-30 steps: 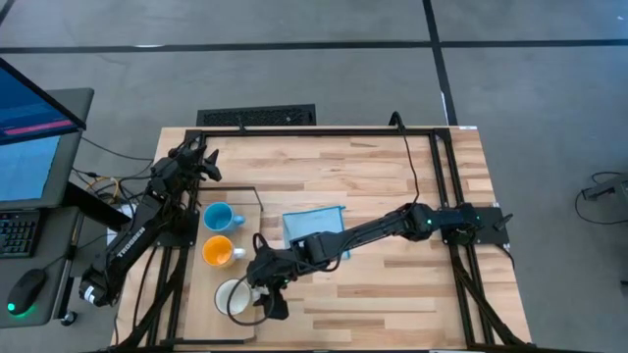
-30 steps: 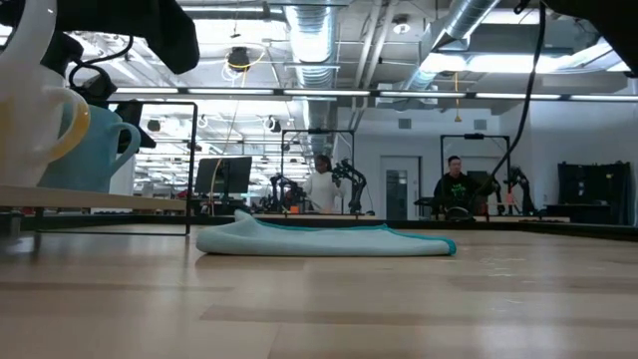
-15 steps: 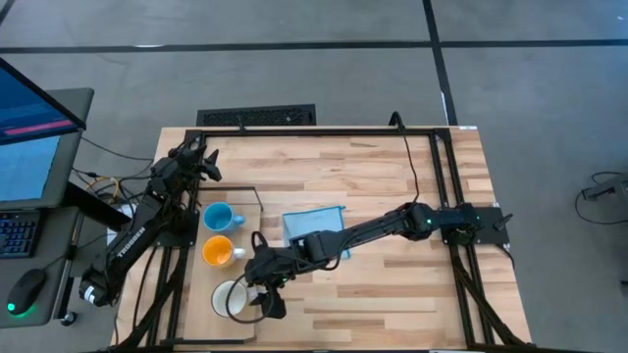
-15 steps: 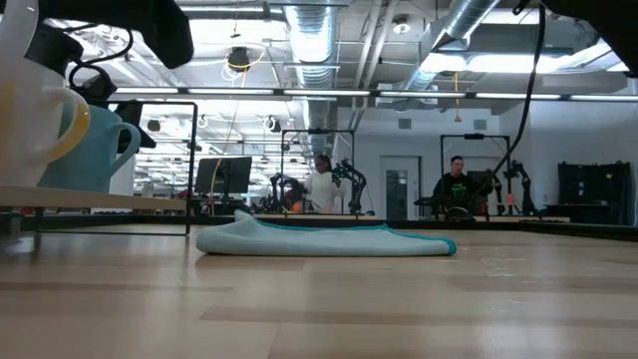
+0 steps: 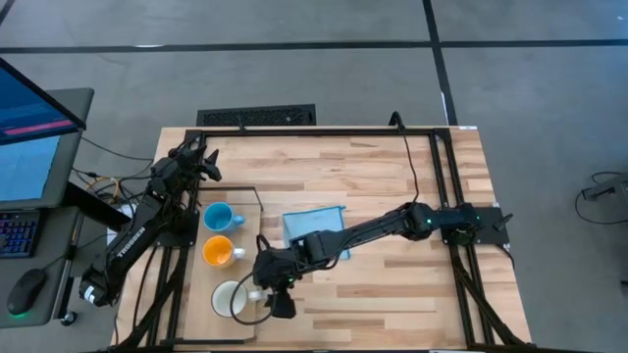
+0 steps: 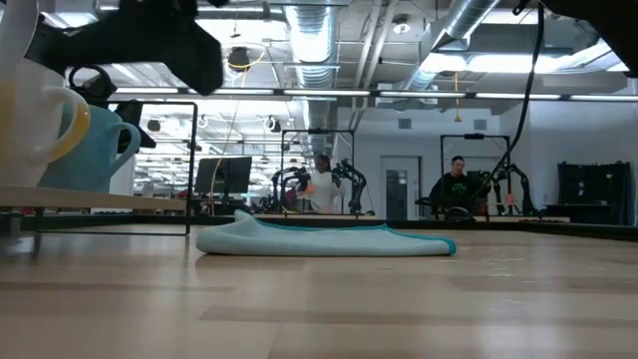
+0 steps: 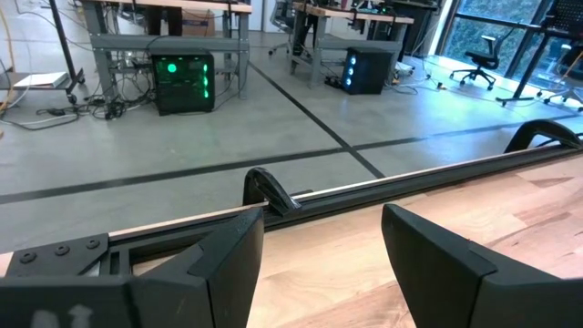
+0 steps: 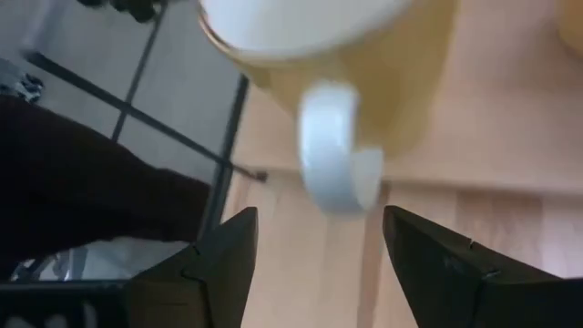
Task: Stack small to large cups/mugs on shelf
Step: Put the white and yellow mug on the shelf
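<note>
Just in front of our open right gripper (image 8: 314,239), the big cream mug with a white handle (image 8: 332,55) is sitting free on the pale wooden shelf board (image 5: 228,238).

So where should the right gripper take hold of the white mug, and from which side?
By its handle. The white mug stands upright on the shelf with the handle pointing toward the right gripper, whose open fingers already face it. Coming in level from that side and closing across the loop seems best.
</note>
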`<state>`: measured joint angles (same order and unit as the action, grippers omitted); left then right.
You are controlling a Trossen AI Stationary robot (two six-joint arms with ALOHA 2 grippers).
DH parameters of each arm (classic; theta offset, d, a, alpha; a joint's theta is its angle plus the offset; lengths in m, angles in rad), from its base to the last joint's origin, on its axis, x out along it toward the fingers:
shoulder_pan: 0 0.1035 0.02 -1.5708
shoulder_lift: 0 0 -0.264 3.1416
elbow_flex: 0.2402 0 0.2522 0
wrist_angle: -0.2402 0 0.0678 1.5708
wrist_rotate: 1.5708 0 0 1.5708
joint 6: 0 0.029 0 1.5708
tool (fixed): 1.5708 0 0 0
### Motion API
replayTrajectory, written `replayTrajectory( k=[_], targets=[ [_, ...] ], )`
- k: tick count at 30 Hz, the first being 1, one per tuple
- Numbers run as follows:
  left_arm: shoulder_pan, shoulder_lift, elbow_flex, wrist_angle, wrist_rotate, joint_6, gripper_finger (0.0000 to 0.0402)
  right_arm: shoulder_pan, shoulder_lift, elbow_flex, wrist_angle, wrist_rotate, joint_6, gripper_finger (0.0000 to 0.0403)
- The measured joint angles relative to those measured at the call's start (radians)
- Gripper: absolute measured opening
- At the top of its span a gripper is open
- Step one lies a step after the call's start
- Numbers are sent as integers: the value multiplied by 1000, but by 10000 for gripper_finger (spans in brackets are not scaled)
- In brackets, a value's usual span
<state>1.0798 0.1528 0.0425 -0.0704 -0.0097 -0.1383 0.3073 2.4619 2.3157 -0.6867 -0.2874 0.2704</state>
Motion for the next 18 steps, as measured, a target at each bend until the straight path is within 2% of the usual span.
replayTrajectory(
  k=[18],
  targets=[
    [0,0,0,0,0,0,217,-37,0,0,-37,31,44,260]
  ],
)
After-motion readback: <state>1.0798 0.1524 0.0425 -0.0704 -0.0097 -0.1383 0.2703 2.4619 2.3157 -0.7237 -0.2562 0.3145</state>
